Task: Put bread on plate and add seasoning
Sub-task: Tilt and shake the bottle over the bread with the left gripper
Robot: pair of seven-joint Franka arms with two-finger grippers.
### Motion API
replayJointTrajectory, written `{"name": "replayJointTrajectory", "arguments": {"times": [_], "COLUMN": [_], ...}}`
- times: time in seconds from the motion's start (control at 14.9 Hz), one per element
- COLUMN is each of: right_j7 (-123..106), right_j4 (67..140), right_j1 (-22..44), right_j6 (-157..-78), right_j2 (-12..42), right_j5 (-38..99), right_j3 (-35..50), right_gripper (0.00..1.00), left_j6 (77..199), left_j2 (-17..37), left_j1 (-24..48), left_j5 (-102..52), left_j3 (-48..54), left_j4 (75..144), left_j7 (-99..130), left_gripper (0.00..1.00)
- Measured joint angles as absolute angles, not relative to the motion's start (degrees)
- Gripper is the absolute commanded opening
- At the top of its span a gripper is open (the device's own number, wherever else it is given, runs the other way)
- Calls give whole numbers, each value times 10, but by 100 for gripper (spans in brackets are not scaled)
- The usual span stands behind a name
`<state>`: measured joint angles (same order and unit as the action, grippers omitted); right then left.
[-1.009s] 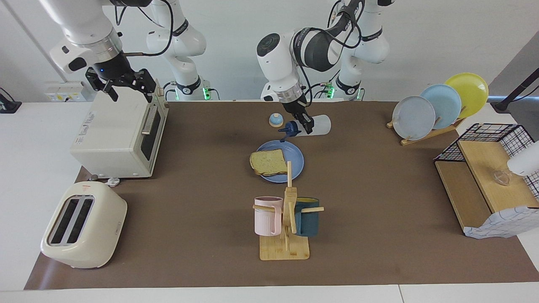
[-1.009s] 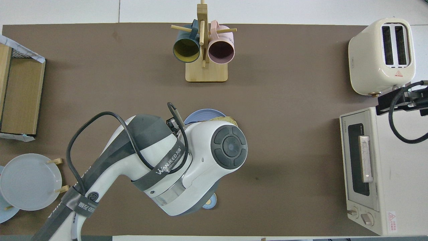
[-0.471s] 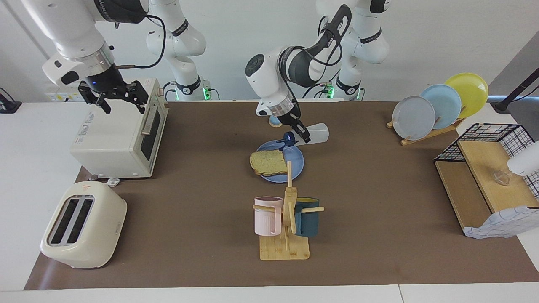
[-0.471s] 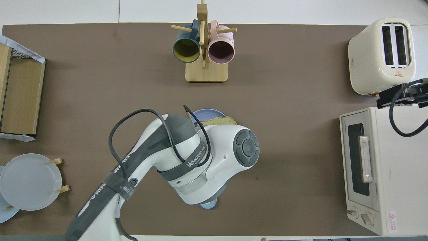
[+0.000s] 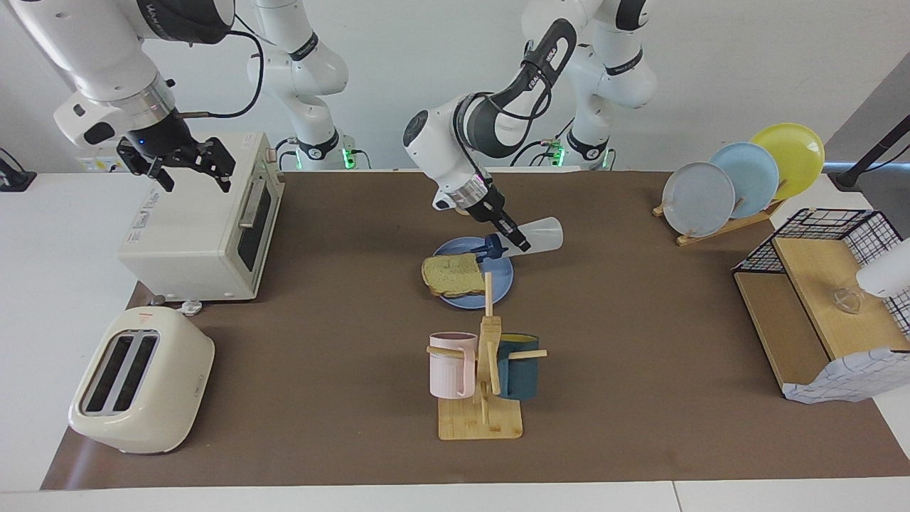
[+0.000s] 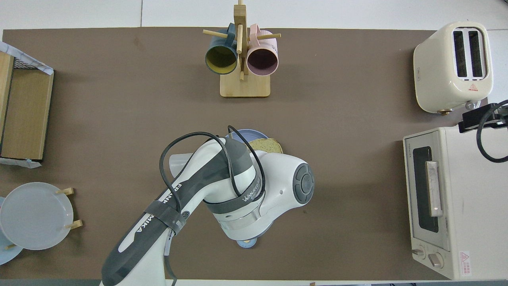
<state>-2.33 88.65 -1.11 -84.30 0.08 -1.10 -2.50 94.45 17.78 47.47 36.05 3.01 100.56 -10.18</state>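
Over the plate (image 5: pixel 498 281) where the bread (image 5: pixel 453 275) lies, the left gripper (image 5: pixel 513 237) clamps the bottle (image 5: pixel 537 233) cap-down – tip and shake above the slice, while the right gripper (image 5: pixel 186 160), open, waits over the oven (image 5: pixel 192 220).

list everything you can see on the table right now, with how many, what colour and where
bread: 1, tan, on the plate
plate: 1, blue, mid-table
seasoning: 1, white bottle with navy cap, tipped over the plate, in the left gripper
bell: 1, blue, nearer the robots than the plate
mug tree: 1, wooden, farther than the plate, with pink mug and teal mug
plate rack: 1, grey, light-blue and yellow plates upright, left arm's end
shelf: 1, wooden, left arm's end
oven: 1, cream, right arm's end
toaster: 1, cream, farther than the oven
left gripper: shut on the seasoning
right gripper: open, over the oven, waiting
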Motion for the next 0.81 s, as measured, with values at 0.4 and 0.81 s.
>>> {"name": "replayJointTrajectory", "arguments": {"times": [0.4, 0.81], "right_j7": [-23, -23], "right_j4": [888, 889], "right_j1": [-11, -11], "right_j6": [-843, -843], "right_j2": [-1, -1], "right_j5": [-11, -11], "right_j3": [-26, -26], "right_gripper": [100, 100], "left_j6": [923, 861], "left_j2": [178, 173], "left_j1": [499, 556], "left_j5": [366, 408], "left_j3": [31, 31], "left_j4": [1006, 1006], "left_j7": [-102, -102], "left_gripper": [0, 0]}}
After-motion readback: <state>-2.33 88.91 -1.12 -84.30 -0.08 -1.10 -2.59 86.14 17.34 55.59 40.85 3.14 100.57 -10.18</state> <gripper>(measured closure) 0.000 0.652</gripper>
